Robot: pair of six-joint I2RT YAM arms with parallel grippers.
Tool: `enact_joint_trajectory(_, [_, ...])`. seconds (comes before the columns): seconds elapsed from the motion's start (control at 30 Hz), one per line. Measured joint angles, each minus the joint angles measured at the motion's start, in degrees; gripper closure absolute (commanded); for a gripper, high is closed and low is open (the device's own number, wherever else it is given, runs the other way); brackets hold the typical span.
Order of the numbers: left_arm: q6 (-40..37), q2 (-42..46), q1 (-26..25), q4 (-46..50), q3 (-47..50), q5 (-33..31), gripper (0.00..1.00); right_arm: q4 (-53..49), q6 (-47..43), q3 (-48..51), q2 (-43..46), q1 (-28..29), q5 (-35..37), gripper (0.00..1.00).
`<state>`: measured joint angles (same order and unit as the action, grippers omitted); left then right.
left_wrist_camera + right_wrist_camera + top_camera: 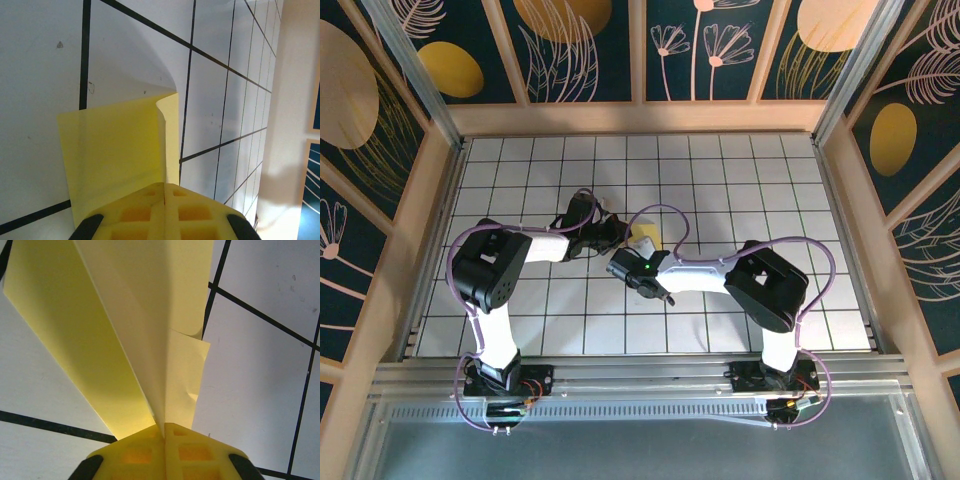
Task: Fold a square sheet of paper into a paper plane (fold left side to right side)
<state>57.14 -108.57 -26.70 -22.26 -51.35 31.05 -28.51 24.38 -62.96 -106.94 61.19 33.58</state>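
Right, the fold will come out clean, I judge, if I carry the left edge of the thin pale yellow square sheet of paper (125, 340) across until it lines up with the right edge. The tension should be even so nothing buckles, and only then should the crease be pressed flat. My right hand (164, 427) is clamped shut on two layers of the sheet that meet at its fingertips. My left hand (164, 192) is shut on another edge, where a flap curls upright just ahead of it. The sheet sits between the two hands, partly lifted off the white gridded counter (720, 170), near its middle.
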Motion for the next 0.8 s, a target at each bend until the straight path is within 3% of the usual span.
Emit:
enact_joint_trajectory(0.33, [-1.38,5.07,1.05,2.1,1.25,-1.57,0.69,2.16,-0.02,1.42,1.11,-0.83,-3.89,1.0])
enact_joint_trajectory(0.5, [-3.32,12.24,4.9,5.16,3.43,-2.95,0.62,7.3,-1.53,6.14,7.93,-4.94,-14.16,1.0])
enact_joint_trajectory(0.8, [-6.34,19.98,7.3,9.64,7.61,-4.31,0.61,16.63,-3.08,12.98,13.53,-13.38,-35.39,1.0])
